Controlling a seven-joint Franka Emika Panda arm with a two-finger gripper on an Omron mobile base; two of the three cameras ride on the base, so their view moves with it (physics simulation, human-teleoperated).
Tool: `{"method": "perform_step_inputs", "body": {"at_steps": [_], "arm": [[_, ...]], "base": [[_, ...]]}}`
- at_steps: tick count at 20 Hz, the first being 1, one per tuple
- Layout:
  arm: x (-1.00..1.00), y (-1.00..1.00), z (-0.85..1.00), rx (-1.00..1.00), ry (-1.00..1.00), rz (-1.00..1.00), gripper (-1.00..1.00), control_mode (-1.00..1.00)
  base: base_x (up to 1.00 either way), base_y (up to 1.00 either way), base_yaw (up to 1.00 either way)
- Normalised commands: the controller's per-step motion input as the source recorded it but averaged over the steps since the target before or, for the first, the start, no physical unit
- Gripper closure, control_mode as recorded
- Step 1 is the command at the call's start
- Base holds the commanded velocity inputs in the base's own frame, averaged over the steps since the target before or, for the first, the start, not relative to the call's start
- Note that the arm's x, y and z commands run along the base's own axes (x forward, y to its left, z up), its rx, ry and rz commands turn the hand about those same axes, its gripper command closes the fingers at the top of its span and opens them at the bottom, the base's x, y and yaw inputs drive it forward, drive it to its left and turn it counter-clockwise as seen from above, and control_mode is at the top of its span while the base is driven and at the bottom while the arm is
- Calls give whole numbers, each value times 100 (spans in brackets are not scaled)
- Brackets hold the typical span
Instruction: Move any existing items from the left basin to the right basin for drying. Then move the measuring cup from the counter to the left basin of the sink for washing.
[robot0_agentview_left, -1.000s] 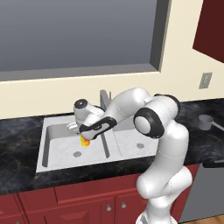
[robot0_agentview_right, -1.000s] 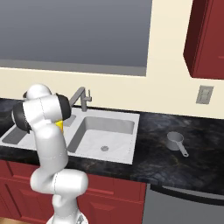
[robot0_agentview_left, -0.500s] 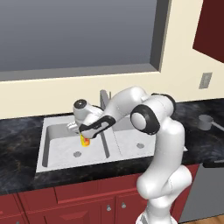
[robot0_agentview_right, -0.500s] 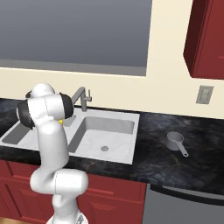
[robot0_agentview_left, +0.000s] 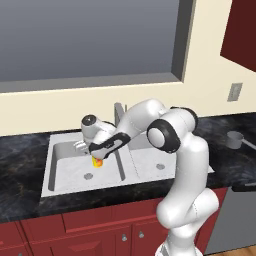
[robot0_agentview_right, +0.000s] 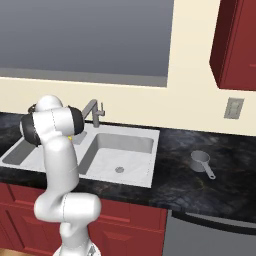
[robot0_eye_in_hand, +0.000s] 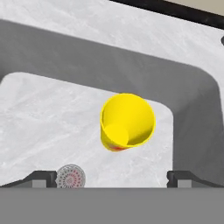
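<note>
Yellow cup (robot0_eye_in_hand: 127, 122) stands upright in the left basin (robot0_agentview_left: 67, 167), directly below the fully open, empty end effector (robot0_eye_in_hand: 112, 177); it looks light, rigid and slippery, so gripping across its rim seems best.

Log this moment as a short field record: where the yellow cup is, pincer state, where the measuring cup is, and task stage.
yellow cup: upright in the left basin, near its drain
pincer: open, poised above the cup, fingertips on either side, not touching it
right basin: holds nothing visible
measuring cup: on the counter to the right of the sink, handle pointing toward the front edge
faucet: behind the divider
task stage: first step not yet done; cup not grasped
</note>
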Motion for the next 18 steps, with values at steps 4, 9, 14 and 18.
{"method": "perform_step_inputs", "body": {"at_steps": [4,9,14,18], "arm": [[1,2,-4,0,0,0,-100,-100],[6,0,-8,0,0,0,-100,-100],[5,0,-12,0,0,0,-100,-100],[5,0,-10,0,0,0,-100,-100]], "base": [[0,0,0],[0,0,0],[0,0,0],[0,0,0]]}}
